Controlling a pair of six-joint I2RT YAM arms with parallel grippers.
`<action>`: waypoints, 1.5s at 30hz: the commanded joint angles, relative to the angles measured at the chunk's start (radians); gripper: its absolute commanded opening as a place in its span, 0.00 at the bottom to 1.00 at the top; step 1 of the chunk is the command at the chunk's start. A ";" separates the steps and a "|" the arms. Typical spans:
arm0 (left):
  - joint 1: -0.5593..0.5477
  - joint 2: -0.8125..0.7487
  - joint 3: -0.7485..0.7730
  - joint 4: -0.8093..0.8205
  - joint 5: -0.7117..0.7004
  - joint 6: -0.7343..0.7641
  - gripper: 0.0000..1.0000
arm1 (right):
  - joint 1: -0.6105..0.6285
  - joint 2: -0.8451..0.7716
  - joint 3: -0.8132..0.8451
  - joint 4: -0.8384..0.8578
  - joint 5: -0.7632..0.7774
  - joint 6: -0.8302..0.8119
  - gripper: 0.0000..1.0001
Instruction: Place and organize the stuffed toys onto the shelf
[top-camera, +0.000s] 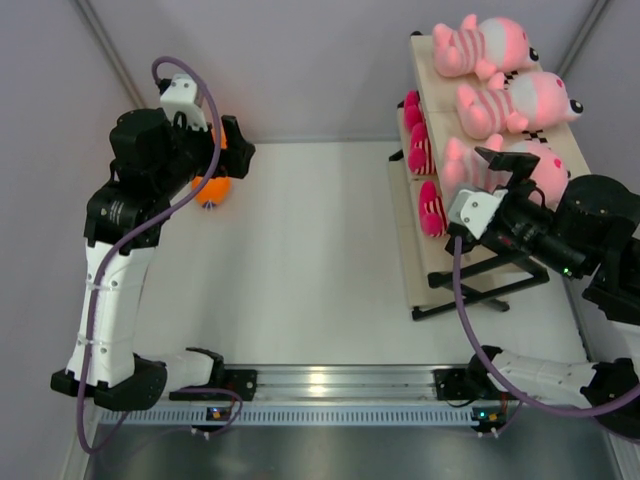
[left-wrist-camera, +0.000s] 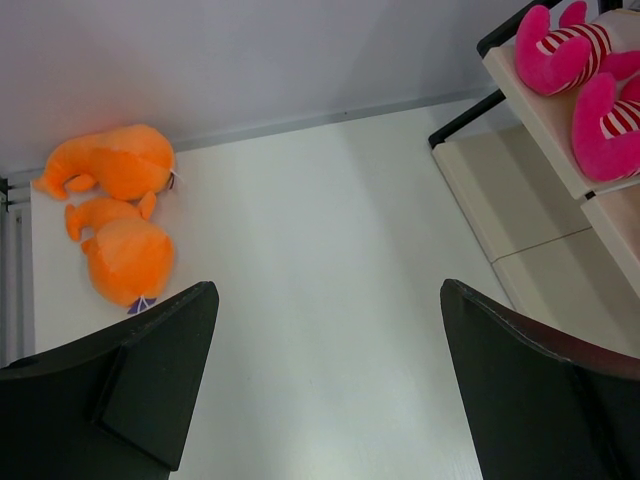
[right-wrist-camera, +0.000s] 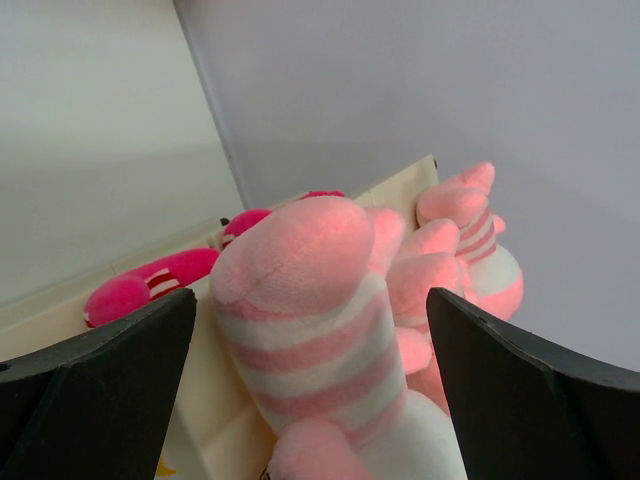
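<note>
Two orange toys (left-wrist-camera: 115, 160) (left-wrist-camera: 128, 260) lie on the white table by the back wall, also seen in the top view (top-camera: 212, 188). My left gripper (left-wrist-camera: 325, 290) is open and empty above the table, just right of them (top-camera: 226, 162). The shelf (top-camera: 436, 82) stands at the right. Three pale-pink striped toys (top-camera: 485, 45) (top-camera: 515, 100) (top-camera: 545, 170) lie on its top board. Three hot-pink toys (top-camera: 418, 110) (top-camera: 420, 155) (top-camera: 432, 212) lie on the board below. My right gripper (top-camera: 505, 170) is open, with its jaws on either side of the nearest striped toy (right-wrist-camera: 320, 310) and clear of it.
The grey back wall runs close behind the orange toys. A lower shelf board (left-wrist-camera: 500, 190) shows bare in the left wrist view, under two hot-pink toys (left-wrist-camera: 560, 50). The shelf's black feet (top-camera: 470, 300) stick out onto the table. A metal rail (top-camera: 340, 385) runs along the near edge.
</note>
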 joint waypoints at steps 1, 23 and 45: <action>0.006 -0.004 -0.005 0.024 0.023 0.002 0.99 | -0.009 0.000 0.060 -0.025 -0.085 0.055 0.99; 0.018 -0.001 -0.014 0.025 0.094 -0.005 0.99 | -0.009 -0.007 0.272 0.211 0.242 0.467 0.99; 0.032 -0.001 -0.030 0.027 0.149 -0.021 0.99 | -0.009 -0.142 -0.009 0.160 0.553 0.702 0.90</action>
